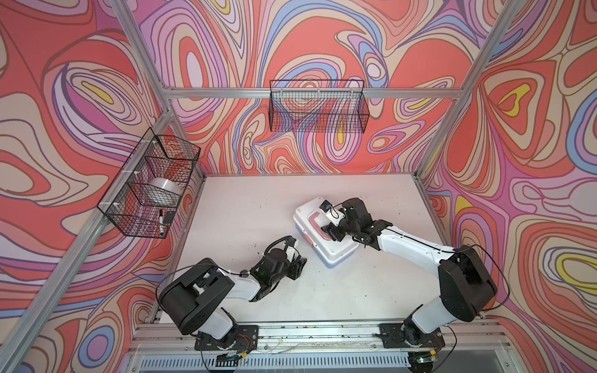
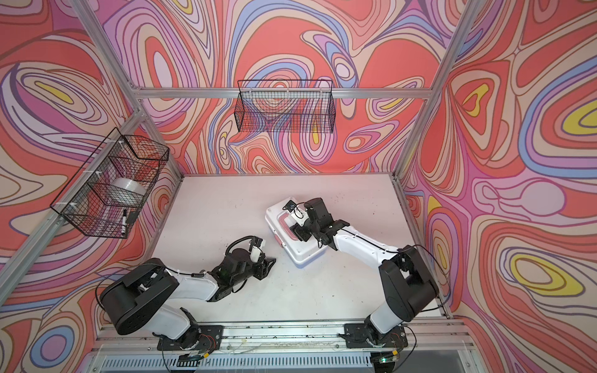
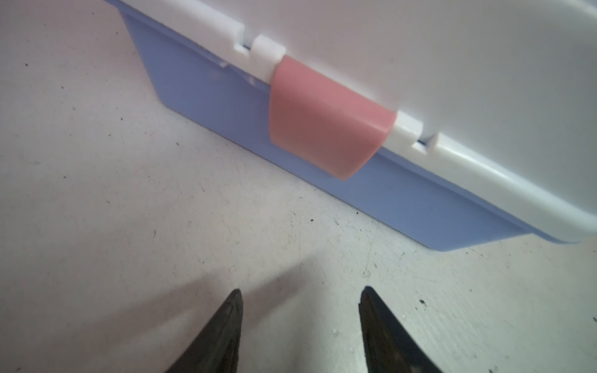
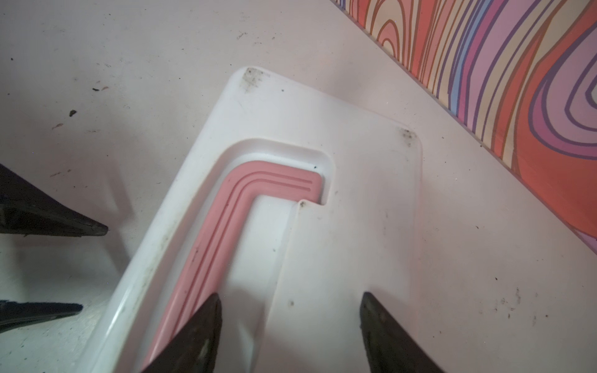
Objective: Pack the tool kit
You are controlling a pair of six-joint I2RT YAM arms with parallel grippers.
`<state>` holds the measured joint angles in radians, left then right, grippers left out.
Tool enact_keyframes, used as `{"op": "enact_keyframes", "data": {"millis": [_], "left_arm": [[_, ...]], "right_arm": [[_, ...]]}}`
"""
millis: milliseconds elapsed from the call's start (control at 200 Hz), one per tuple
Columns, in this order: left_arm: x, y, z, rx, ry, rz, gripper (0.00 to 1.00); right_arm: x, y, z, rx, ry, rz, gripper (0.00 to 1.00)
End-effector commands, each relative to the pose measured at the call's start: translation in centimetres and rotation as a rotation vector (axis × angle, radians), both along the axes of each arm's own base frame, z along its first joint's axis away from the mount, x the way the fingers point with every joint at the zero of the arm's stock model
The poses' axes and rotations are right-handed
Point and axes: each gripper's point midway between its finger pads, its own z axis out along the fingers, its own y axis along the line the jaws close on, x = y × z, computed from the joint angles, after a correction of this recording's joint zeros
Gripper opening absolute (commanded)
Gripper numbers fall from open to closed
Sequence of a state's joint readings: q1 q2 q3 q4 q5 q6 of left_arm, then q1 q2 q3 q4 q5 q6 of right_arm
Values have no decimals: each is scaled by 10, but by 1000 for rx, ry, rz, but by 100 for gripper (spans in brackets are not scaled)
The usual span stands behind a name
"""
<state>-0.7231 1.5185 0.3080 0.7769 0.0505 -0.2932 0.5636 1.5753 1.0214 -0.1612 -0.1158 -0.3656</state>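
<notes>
The tool kit lies closed on the white table, right of the middle, in both top views. Its white lid carries a pink handle folded flat in a recess. The pink latch hangs down over the light blue base. My right gripper hovers open over the lid, with one finger above the handle and nothing between the fingers. My left gripper stands open low over the table, a short way in front of the latch side, and holds nothing.
A black wire basket on the left wall holds a tape roll and a marker. A second wire basket hangs on the back rail. The patterned wall runs close behind the tool kit's far end.
</notes>
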Motion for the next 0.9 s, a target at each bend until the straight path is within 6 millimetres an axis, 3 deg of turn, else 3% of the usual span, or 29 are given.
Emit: {"op": "enact_keyframes", "data": {"millis": [0,110,335,466,626,891], "left_arm": [[5,-4,11,-20,-80,-9,61],[5,-4,9,-16,-78,-12,62],[4,-5,9,-13,-82,-18,62],[3,-5,12,-12,-87,-24,61],[3,-5,14,-11,-87,-29,62],[2,-7,15,-12,-87,-40,61]], "right_arm": [[-44,-22,-78,-169,243,25,70],[-32,-34,-76,-207,213,-68,76],[-19,-34,-41,-76,167,-157,82],[-12,-40,-31,-67,155,-197,84],[-2,-56,-37,-57,189,-257,85],[-8,-48,-57,-72,261,-180,82]]}}
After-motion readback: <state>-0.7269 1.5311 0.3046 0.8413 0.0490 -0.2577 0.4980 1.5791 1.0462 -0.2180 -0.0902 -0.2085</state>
